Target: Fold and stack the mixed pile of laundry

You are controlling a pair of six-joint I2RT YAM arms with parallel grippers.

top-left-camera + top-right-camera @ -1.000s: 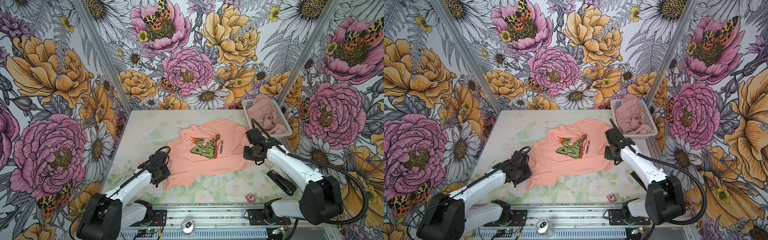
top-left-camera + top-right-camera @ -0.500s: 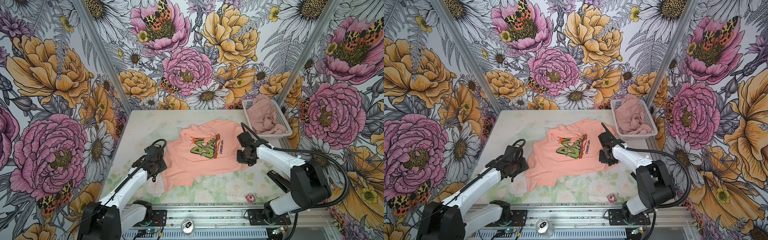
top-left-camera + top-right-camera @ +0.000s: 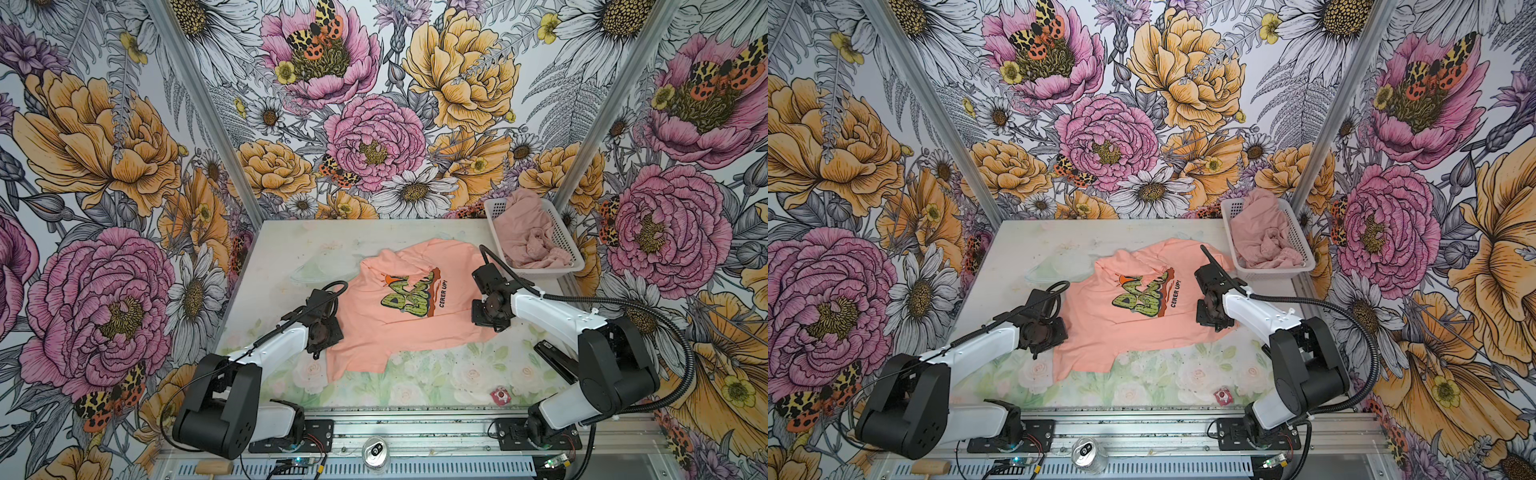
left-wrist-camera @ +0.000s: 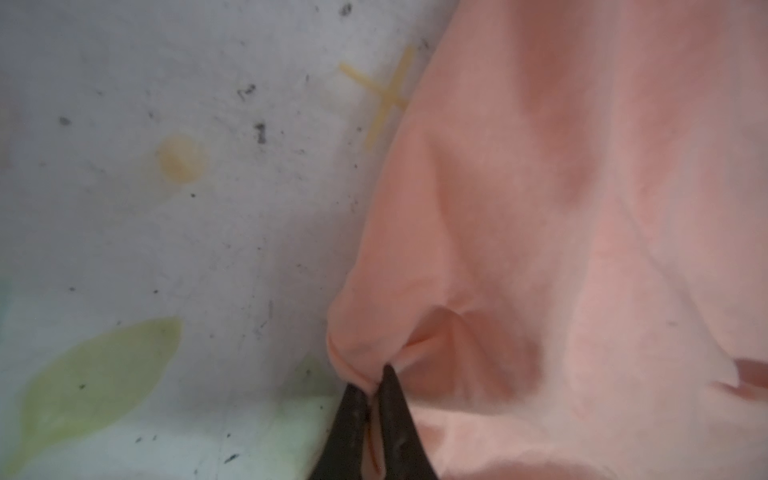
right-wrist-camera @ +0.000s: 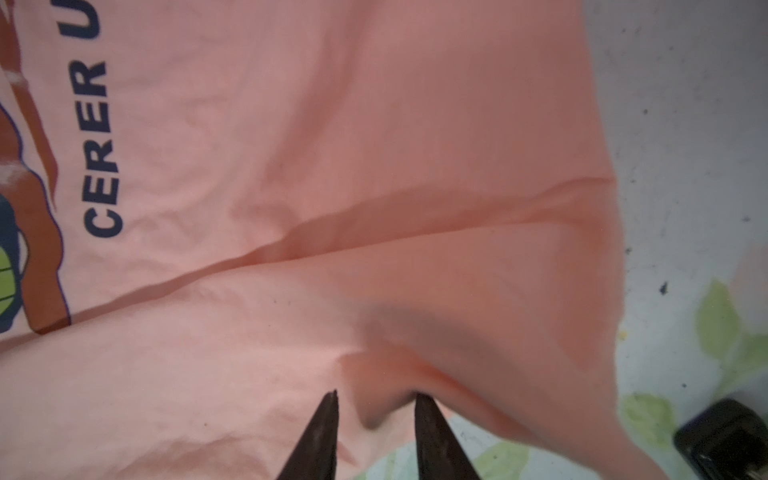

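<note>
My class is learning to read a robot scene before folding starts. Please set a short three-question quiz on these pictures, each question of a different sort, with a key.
1. True or false: the dusty-pink garment lies inside the white basket.
2. Multiple choice: the left tool is shut on (A) an edge of the peach T-shirt; (B) the pink garment; (C) the basket rim.
3. Short answer: what words are printed beside the T-shirt's green graphic?
Key: 1 true; 2 A; 3 CERER UP!
</note>
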